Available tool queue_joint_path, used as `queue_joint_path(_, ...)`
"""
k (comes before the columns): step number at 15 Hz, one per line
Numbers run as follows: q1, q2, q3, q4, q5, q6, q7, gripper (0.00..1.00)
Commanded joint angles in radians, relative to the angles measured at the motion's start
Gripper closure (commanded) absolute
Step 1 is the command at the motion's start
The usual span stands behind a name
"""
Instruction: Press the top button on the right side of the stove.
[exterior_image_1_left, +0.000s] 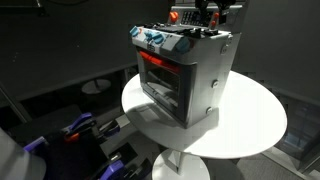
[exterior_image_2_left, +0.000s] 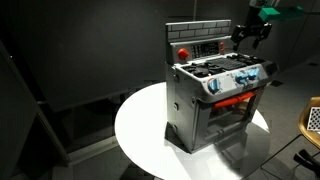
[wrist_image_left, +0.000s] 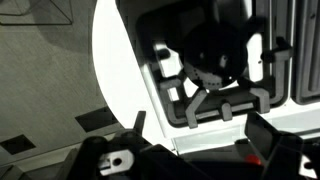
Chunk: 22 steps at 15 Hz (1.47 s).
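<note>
The stove (exterior_image_1_left: 185, 75) is a small silver-grey toy oven with a red-orange door handle and blue-and-white knobs, standing on a round white table (exterior_image_1_left: 250, 125). It shows in both exterior views (exterior_image_2_left: 215, 100). Its raised back panel (exterior_image_2_left: 200, 48) carries a red button and small buttons. My gripper (exterior_image_2_left: 250, 33) hovers at the panel's right end, above the stove's back corner, and also shows in an exterior view (exterior_image_1_left: 210, 18). In the wrist view the stove's burner grates (wrist_image_left: 215, 70) lie below my gripper (wrist_image_left: 200, 130), whose fingers are spread apart and empty.
The table stands on a white pedestal (exterior_image_1_left: 180, 165) in a dark room. Blue and dark equipment (exterior_image_1_left: 80, 135) sits low beside the table. A yellowish object (exterior_image_2_left: 312, 120) is at the frame edge. The white tabletop (exterior_image_2_left: 145, 130) shows around the stove.
</note>
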Motion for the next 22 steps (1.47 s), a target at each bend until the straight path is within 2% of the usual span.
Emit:
queue_joint_path(1,-0.022,-0.124,-0.006,-0.084,0.041,-0.120,-0.120,0.00)
queue_joint_path(7,-0.055,-0.310,-0.023,-0.211,0.021,-0.306,-0.254,0.00)
queue_joint_path(12,-0.071,-0.469,-0.029,-0.320,0.010,-0.406,-0.329,0.00)
queue_joint_path(17,-0.078,-0.588,-0.025,-0.405,-0.002,-0.443,-0.350,0.00)
queue_joint_path(22,-0.074,-0.585,-0.020,-0.411,0.014,-0.437,-0.327,0.00)
